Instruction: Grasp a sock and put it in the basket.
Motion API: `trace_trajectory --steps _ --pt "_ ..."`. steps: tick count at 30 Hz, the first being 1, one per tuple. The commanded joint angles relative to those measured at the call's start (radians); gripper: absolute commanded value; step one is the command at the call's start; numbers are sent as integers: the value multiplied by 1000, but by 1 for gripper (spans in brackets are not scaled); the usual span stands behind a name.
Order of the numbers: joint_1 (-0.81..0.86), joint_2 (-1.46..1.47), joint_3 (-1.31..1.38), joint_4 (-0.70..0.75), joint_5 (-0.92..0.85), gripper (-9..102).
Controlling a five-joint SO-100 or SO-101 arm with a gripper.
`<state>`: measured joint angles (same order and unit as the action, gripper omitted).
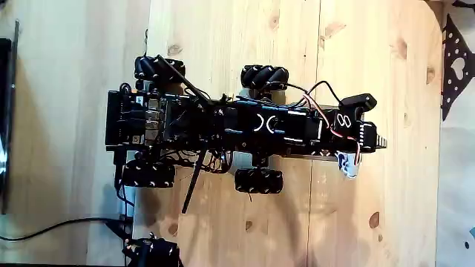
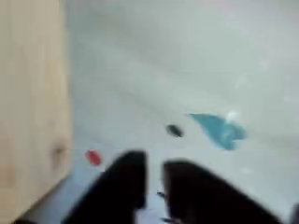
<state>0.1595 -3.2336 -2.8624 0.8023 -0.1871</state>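
- Two dark fingers (image 2: 126, 187) at the bottom of the wrist view, blurred, making up the claw (image 2: 154, 183); set narrow, with just a thin pale slit between them and nothing seen in that slit.
- In the fixed view, claw (image 1: 373, 139) at the right-hand tip of the black arm (image 1: 282, 124), stretched out flat over the wooden bench (image 1: 223, 44).
- Just beside the claw, towards the bottom edge of the fixed view: a small white lump with bluish marks, taken for the sock (image 1: 347, 166). Hangs over the edge of the robot's frame, close against the arm's tip; too small to tell whether touching.
- Well ahead of the claw, at the right edge of the fixed view: a dark printed pattern with white dots and a heart on a pale grey surface (image 1: 456, 185), not the basket; cut off by the edge.
- Behind the claw: wheeled base (image 1: 148, 119) with four ribbed black wheels, one of them (image 1: 263, 77) nearest the claw on the upper side.
- Trailing from the far end of the base: a black cable (image 1: 59, 226).
- Beyond the fingertips in the wrist view: pale grey ground with a blue patch (image 2: 220, 129), a small dark spot (image 2: 174, 131) and a red spot (image 2: 92, 158).
- Left of the claw in that view: a strip of wood (image 2: 33, 93).
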Motion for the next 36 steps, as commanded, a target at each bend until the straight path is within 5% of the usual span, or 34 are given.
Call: trace_trajectory --steps 1,11,20,36 --pt "18 -12 -15 -8 0 0" --pt "14 -12 -101 -32 -20 0" --pt "6 -12 -101 284 20 0" --pt "-17 -12 -101 565 143 0"
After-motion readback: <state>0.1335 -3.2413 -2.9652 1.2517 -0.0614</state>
